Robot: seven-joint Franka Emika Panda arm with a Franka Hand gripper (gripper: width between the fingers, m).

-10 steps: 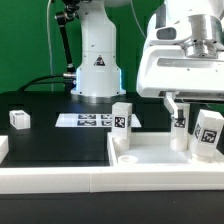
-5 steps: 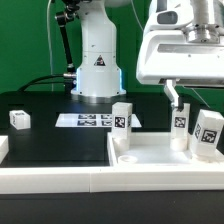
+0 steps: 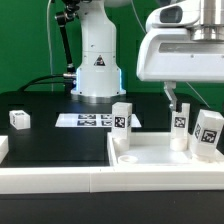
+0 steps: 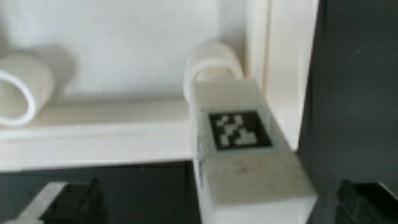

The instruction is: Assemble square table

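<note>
The white square table top (image 3: pixel 150 160) lies upside down at the exterior view's right. Three tagged white legs stand in it: one at the left corner (image 3: pixel 122 118), one at the back right (image 3: pixel 181 125) and one at the far right (image 3: pixel 208 133). A fourth leg (image 3: pixel 19 119) lies loose on the black surface at the left. My gripper (image 3: pixel 187 97) hangs open just above the far right leg, holding nothing. In the wrist view that leg (image 4: pixel 240 130) rises between my dark fingertips (image 4: pixel 71 200), beside the table top's rim (image 4: pixel 281 60) and an empty leg (image 4: pixel 25 85) socket.
The robot's white base (image 3: pixel 98 60) stands at the back centre. The marker board (image 3: pixel 92 121) lies flat in front of it. A long white rail (image 3: pixel 60 180) edges the black work surface along the front.
My gripper has risen straight up from around the far right leg, still open. The leg stays standing in the table top.
</note>
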